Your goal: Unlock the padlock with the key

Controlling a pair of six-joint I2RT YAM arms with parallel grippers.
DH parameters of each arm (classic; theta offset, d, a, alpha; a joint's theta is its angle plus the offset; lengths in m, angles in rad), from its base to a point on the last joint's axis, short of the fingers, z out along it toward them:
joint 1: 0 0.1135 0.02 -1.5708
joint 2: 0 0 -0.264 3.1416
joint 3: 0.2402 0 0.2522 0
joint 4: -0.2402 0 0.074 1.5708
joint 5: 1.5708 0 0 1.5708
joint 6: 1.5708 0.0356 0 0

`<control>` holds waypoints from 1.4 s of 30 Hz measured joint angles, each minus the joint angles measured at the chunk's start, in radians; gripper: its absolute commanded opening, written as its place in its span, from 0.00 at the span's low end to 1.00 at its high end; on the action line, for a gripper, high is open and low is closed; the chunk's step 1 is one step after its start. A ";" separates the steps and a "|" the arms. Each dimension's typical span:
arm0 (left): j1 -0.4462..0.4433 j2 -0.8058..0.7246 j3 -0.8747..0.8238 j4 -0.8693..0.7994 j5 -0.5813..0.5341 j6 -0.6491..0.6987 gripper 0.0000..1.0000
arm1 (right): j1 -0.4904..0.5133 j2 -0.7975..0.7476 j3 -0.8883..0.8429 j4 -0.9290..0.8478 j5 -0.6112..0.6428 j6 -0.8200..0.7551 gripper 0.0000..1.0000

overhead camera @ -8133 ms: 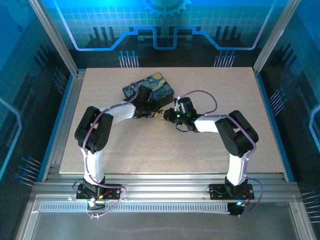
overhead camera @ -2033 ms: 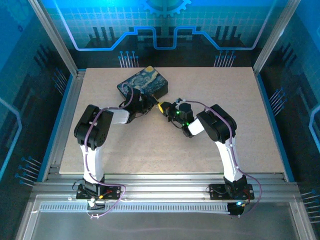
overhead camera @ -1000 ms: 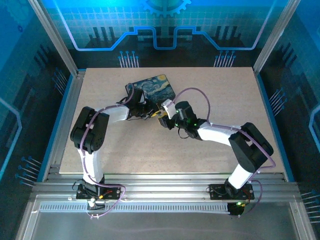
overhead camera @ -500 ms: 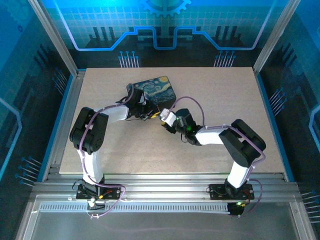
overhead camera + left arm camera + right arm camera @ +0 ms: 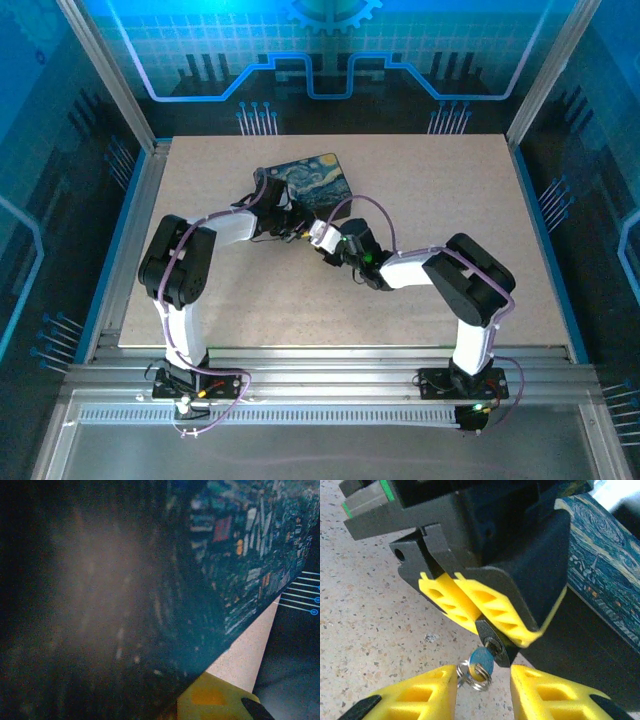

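Seen from above, the left arm stretches from the near left toward the middle of the speckled beige tabletop (image 5: pixel 470 220). Its left gripper (image 5: pixel 288 224) sits just near of the dark rectangular box printed with a swirling blue-and-yellow painting (image 5: pixel 312 178). In the left wrist view we see that box (image 5: pixel 225 555) close up and blurred. The right wrist view faces the left gripper, whose yellow fingers (image 5: pixel 470 605) are clenched on the tiny dark grey metal padlock (image 5: pixel 496 649). The padlock juts out below the fingertips, above the table and just beside the box's dark side wall. The thin silvery metal key (image 5: pixel 481 661) appears seated in the padlock's keyhole, and a small wire ring (image 5: pixel 469 676) is looped through its round head. To the right, the right gripper (image 5: pixel 484 681) is released. Its two yellow fingers (image 5: pixel 415 700) stand apart on either side of the key's head, and we see neither touching it.
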 measured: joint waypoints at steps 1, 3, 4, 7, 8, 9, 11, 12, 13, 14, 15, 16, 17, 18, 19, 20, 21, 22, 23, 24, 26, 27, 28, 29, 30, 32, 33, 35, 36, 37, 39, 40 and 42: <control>0.000 -0.001 -0.001 0.000 0.000 0.000 0.00 | 0.003 0.004 0.004 0.000 0.005 -0.002 0.27; 0.000 -0.002 -0.003 0.001 0.000 0.000 0.00 | 0.008 0.014 0.016 0.000 0.014 -0.008 0.24; 0.000 -0.003 -0.004 0.001 0.001 0.000 0.00 | 0.009 0.017 0.019 0.000 0.018 -0.008 0.21; 0.000 -0.006 -0.013 0.013 0.001 -0.002 0.00 | 0.013 0.026 0.031 -0.006 0.031 -0.005 0.09; 0.000 -0.007 -0.018 0.021 0.000 -0.002 0.00 | 0.016 0.029 0.035 -0.013 0.038 -0.005 0.05; 0.000 -0.007 -0.023 0.033 -0.002 -0.004 0.00 | 0.018 0.029 0.043 -0.024 0.047 -0.003 0.00; 0.002 -0.010 -0.036 0.062 -0.008 -0.013 0.00 | 0.021 0.029 0.066 -0.065 0.061 0.022 0.00; 0.003 -0.012 -0.047 0.084 -0.011 -0.023 0.00 | 0.023 0.029 0.084 -0.097 0.070 0.041 0.00; 0.004 -0.015 -0.055 0.101 -0.013 -0.032 0.00 | 0.026 0.029 0.099 -0.126 0.079 0.068 0.00; 0.005 -0.019 -0.063 0.117 -0.016 -0.043 0.00 | 0.027 0.027 0.117 -0.161 0.085 0.115 0.00; 0.006 -0.023 -0.072 0.134 -0.016 -0.058 0.00 | 0.027 0.023 0.131 -0.190 0.085 0.166 0.00; 0.006 -0.027 -0.078 0.144 -0.018 -0.070 0.00 | 0.027 0.016 0.139 -0.212 0.085 0.218 0.00; 0.006 -0.034 -0.088 0.159 -0.019 -0.090 0.00 | 0.027 0.005 0.143 -0.233 0.082 0.293 0.00; 0.006 -0.042 -0.099 0.171 -0.018 -0.106 0.00 | 0.027 -0.008 0.143 -0.249 0.077 0.377 0.00; 0.005 -0.049 -0.108 0.183 -0.017 -0.124 0.00 | 0.026 -0.017 0.142 -0.258 0.072 0.444 0.00; 0.004 -0.056 -0.117 0.193 -0.011 -0.145 0.00 | 0.024 -0.031 0.131 -0.254 0.061 0.549 0.00; 0.003 -0.062 -0.122 0.201 -0.005 -0.163 0.00 | 0.020 -0.043 0.111 -0.234 0.048 0.652 0.00; 0.000 -0.064 -0.124 0.205 -0.004 -0.171 0.00 | 0.016 -0.050 0.087 -0.198 0.038 0.745 0.00; -0.005 -0.064 -0.125 0.209 -0.005 -0.177 0.00 | 0.010 -0.053 0.059 -0.152 0.026 0.841 0.00; -0.011 -0.064 -0.126 0.212 -0.011 -0.178 0.00 | 0.004 -0.054 0.031 -0.103 0.010 0.941 0.00; -0.017 -0.063 -0.127 0.213 -0.019 -0.179 0.00 | -0.008 -0.047 -0.010 -0.011 -0.018 1.119 0.00; -0.017 -0.063 -0.128 0.216 -0.022 -0.178 0.00 | -0.014 -0.039 -0.022 0.027 -0.034 1.197 0.00; -0.018 -0.063 -0.130 0.221 -0.027 -0.178 0.00 | -0.021 -0.029 -0.032 0.064 -0.050 1.269 0.00; -0.018 -0.063 -0.132 0.227 -0.031 -0.178 0.00 | -0.027 -0.019 -0.037 0.091 -0.066 1.326 0.00; -0.018 -0.062 -0.132 0.230 -0.034 -0.179 0.00 | -0.035 -0.010 -0.042 0.116 -0.084 1.385 0.00; -0.018 -0.061 -0.136 0.239 -0.042 -0.180 0.00 | -0.049 0.005 -0.050 0.158 -0.119 1.483 0.00; -0.018 -0.061 -0.138 0.246 -0.045 -0.182 0.00 | -0.055 0.011 -0.055 0.179 -0.137 1.529 0.00; -0.018 -0.061 -0.139 0.249 -0.049 -0.187 0.08 | -0.069 0.026 -0.066 0.228 -0.169 1.604 0.00; -0.018 -0.061 -0.139 0.250 -0.052 -0.188 0.14 | -0.077 0.034 -0.074 0.255 -0.185 1.637 0.00; -0.018 -0.061 -0.139 0.250 -0.053 -0.189 0.15 | -0.084 0.040 -0.080 0.278 -0.201 1.664 0.00; -0.018 -0.061 -0.139 0.249 -0.053 -0.189 0.16 | -0.098 0.050 -0.092 0.317 -0.230 1.707 0.00; -0.018 -0.061 -0.139 0.248 -0.053 -0.191 0.16 | -0.107 0.052 -0.095 0.335 -0.243 1.729 0.00; -0.017 -0.063 -0.138 0.245 -0.053 -0.196 0.20 | -0.124 0.059 -0.097 0.343 -0.264 1.756 0.00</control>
